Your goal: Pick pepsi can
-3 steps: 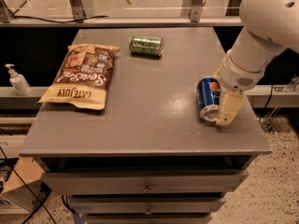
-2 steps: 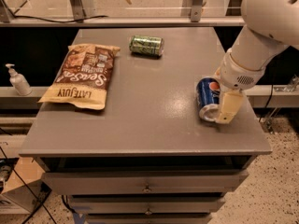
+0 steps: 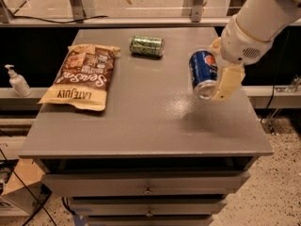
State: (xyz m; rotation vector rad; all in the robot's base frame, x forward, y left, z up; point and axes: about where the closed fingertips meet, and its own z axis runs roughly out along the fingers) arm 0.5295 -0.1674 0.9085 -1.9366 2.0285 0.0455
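The pepsi can (image 3: pixel 201 72), dark blue with a red-white-blue logo and a silver end, is held tilted in the air above the right part of the grey table (image 3: pixel 141 107). My gripper (image 3: pixel 215 74) is shut on the pepsi can, one cream finger (image 3: pixel 228 81) showing on its right side. The can's shadow lies on the table below it. The white arm reaches in from the upper right.
A green can (image 3: pixel 147 45) lies on its side at the back middle of the table. A brown snack bag (image 3: pixel 83 76) lies on the left. A white pump bottle (image 3: pixel 18 81) stands on a ledge left of the table. Drawers are below the tabletop.
The gripper has lifted the pepsi can off the table's right side; it now hangs above the surface, where it lay on the table before.
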